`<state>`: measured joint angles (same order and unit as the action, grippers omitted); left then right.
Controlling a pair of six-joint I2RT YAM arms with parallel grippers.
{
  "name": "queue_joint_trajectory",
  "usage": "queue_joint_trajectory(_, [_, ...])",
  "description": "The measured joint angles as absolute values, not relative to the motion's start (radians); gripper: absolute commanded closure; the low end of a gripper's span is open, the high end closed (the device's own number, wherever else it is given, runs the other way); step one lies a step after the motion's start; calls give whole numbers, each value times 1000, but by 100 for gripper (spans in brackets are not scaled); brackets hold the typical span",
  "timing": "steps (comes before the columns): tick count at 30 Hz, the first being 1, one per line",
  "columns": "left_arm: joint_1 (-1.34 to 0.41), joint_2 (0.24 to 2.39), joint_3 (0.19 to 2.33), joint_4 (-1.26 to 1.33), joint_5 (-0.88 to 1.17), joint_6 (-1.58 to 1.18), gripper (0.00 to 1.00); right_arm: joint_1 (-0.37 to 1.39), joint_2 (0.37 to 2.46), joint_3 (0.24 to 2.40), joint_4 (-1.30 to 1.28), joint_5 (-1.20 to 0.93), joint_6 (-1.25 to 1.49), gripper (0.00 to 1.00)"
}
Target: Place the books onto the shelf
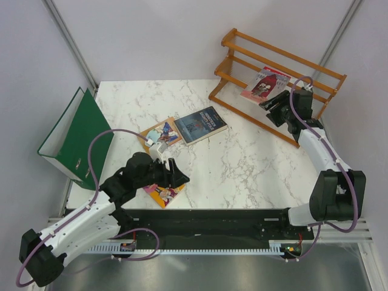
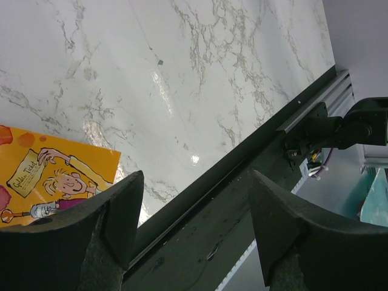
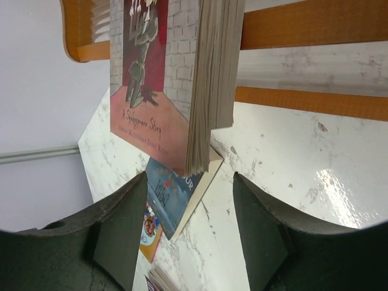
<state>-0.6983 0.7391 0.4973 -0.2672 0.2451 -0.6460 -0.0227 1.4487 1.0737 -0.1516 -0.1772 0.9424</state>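
From my end the right gripper [image 1: 279, 104] has its fingers apart just off the pink book [image 1: 265, 83] leaning on the shelf [image 1: 285, 57], and the left gripper [image 1: 176, 174] hangs released and empty over the purple-and-yellow book [image 1: 163, 194] on the table [image 1: 242, 163].

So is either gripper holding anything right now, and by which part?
Nothing is held. The right gripper stands open just below the pink book resting on the shelf; the left gripper hangs open and empty.
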Motion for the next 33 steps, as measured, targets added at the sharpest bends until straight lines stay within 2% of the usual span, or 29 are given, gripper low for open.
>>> queue_joint_trajectory(2, [-698,735,492,-267,245,-646,25,-23,1423,1074,-176,-170,925,36])
queue_joint_trajectory(5, [-698,732,481,-268,245,-646,25,-23,1366,1074,-234,-152,885,48])
queue_joint_trajectory(6, [-698,732,479,-268,245,-646,25,-23,1343,1074,-255,-144,870,61])
queue_joint_trajectory(8, [-698,732,474,-268,245,-646,25,-19,1298,1074,-287,-128,833,77])
queue_joint_trajectory(9, [-698,732,472,-268,245,-646,25,-13,1280,1078,-305,-118,814,90])
queue_joint_trajectory(12, [-698,737,471,-267,245,-646,25,26,1274,1132,-370,-99,753,99])
queue_joint_trajectory(24, [-698,788,472,-268,245,-646,25,284,1638,1583,-625,22,480,100])
queue_joint_trajectory(33, [-699,812,474,-268,245,-646,25,331,1794,1647,-761,180,393,100])
